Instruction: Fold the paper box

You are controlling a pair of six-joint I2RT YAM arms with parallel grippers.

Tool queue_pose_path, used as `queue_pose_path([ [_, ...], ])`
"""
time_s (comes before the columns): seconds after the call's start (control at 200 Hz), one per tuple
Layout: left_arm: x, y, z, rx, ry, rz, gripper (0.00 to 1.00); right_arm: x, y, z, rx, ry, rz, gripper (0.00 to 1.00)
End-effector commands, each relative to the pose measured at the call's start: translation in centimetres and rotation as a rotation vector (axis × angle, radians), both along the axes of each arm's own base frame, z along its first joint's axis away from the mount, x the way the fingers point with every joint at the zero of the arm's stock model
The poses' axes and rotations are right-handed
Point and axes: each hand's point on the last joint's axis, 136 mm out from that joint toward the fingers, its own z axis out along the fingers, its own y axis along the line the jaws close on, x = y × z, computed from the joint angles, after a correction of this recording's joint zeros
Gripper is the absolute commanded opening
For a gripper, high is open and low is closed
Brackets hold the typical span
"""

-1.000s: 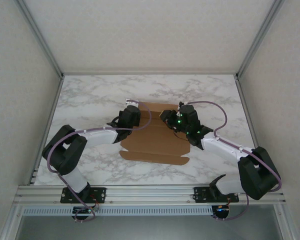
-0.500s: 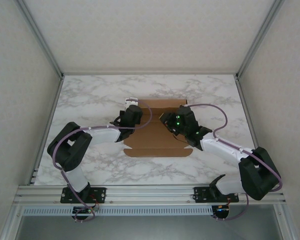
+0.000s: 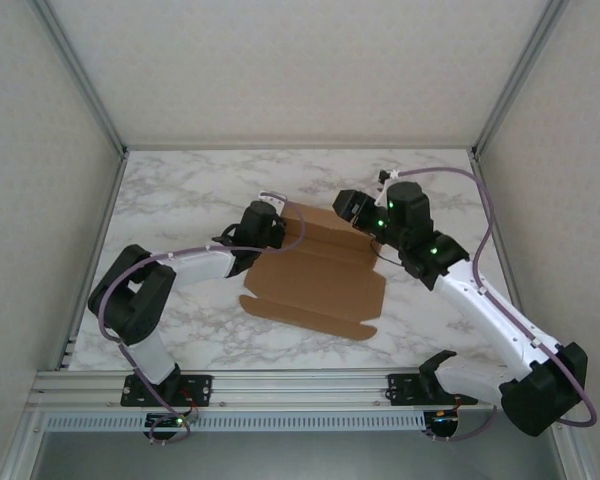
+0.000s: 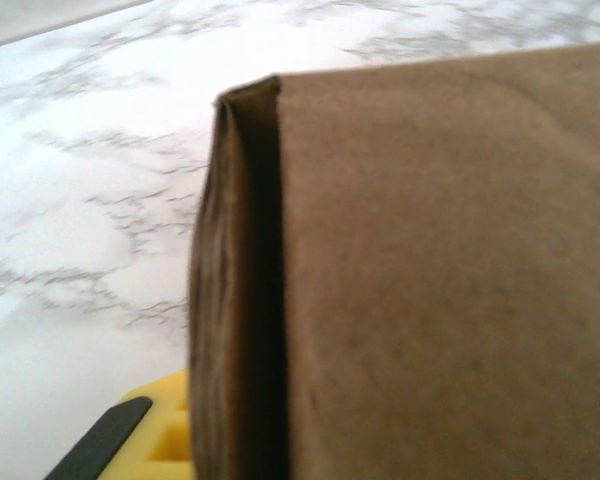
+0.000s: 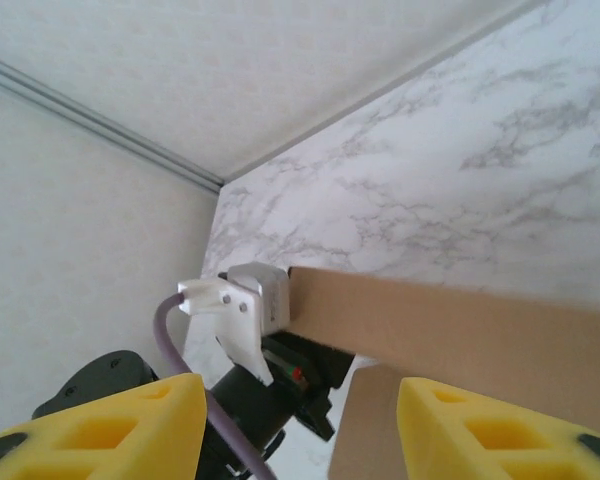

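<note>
Paper box: the paper box (image 3: 315, 280), plain brown corrugated card, lay near the middle of the desk (image 3: 180, 190), mostly flat, with creases running across it and one long flap along its near edge.
Far-left corner: in the left wrist view a side flap stood folded up against the main panel, with a dark seam between the two.
Handling: probably light and fairly stiff, bending readily only along its scored lines. It looked likely to slide on the smooth marble, and a hard squeeze could dent the fluting.
Where to grip: an edge or a flap close to a crease looked best, one side pinned while the other was turned. The broad panel gave nothing to pinch.
Left claw: the left claw (image 3: 267, 222) sat at the box's far-left corner, closed narrow and apparently pinching the card there. One yellow finger (image 4: 155, 440) showed just beside the upturned flap.
Right claw: the right claw (image 3: 352, 207) hovered over the far-right corner, its yellow fingers spread with nothing between them and the box's edge beyond them.
</note>
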Motion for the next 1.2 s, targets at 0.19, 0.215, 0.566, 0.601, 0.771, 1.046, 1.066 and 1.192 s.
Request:
queue_pose_path([
  [0.19,-2.0,-2.7,0.0,0.037,0.023,-0.257,0.0,3.0,-0.1,-6.5,-0.451,0.086,0.113,0.55],
  [0.215,-2.0,-2.7,-0.3,0.03,0.028,-0.256,0.0,3.0,0.4,-7.2,-0.462,0.099,0.146,0.56],
  [0.566,-1.9,-2.7,-0.4,-0.076,-0.026,-0.194,0.0,2.3,3.2,-13.6,-0.587,0.191,0.316,0.64],
  [0.601,-1.9,-2.6,-0.4,-0.076,-0.03,-0.185,0.0,2.2,3.4,-13.7,-0.598,0.182,0.324,0.64],
  [0.771,-1.7,-2.5,-1.2,-0.04,-0.027,-0.151,0.0,1.6,3.8,-14.0,-0.626,0.161,0.354,0.66],
  [1.046,-1.5,-2.2,-1.5,-0.038,-0.026,-0.13,0.03,1.6,3.6,-15.6,-0.654,0.182,0.357,0.67],
  [1.066,-1.6,-2.2,-1.4,-0.042,-0.029,-0.128,0.05,1.6,3.5,-15.8,-0.662,0.188,0.354,0.66],
  [1.192,-1.7,-1.4,-1.1,-0.068,-0.039,-0.084,0.22,1.9,3.3,-16.2,-0.681,0.201,0.34,0.65],
])
